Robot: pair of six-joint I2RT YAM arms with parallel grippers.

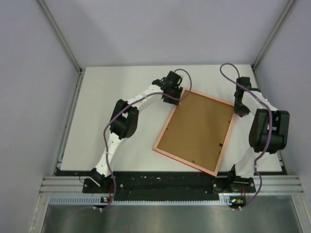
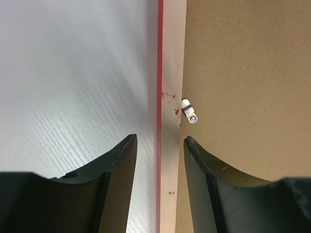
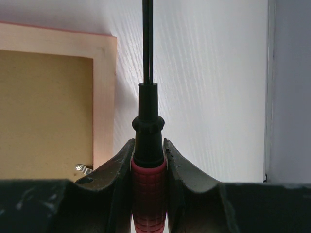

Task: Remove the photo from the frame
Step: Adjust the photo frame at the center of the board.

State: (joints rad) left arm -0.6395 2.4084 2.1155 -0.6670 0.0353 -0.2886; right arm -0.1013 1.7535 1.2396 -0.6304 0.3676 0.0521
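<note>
The white table is carrying the frame, which is lying back upward between the two tools. The brown backing board is filling its pale rim. The left tool is standing released over one frame corner. One of its fingers is over bare table and the other over the board, so the rim is running between them with no visible contact. The right tool is clenching a screwdriver with a red grip. The black shaft is pointing away from the tool over bare table, just beside another corner. A small metal clip is sitting just ahead of the left tool's inner finger, and another is showing low to the left of the right tool.

The step in hand is probably the opening of the back, because the clips seem to be holding the board. The next move is likely asking the screwdriver tip to reach a clip and turn it aside, with the left tool steadying the rim.

The photo is not showing in any view; presumably it is lying under the board. The screwdriver's tip is cut off, and it is hard to tell whether the clips are turned open.
</note>
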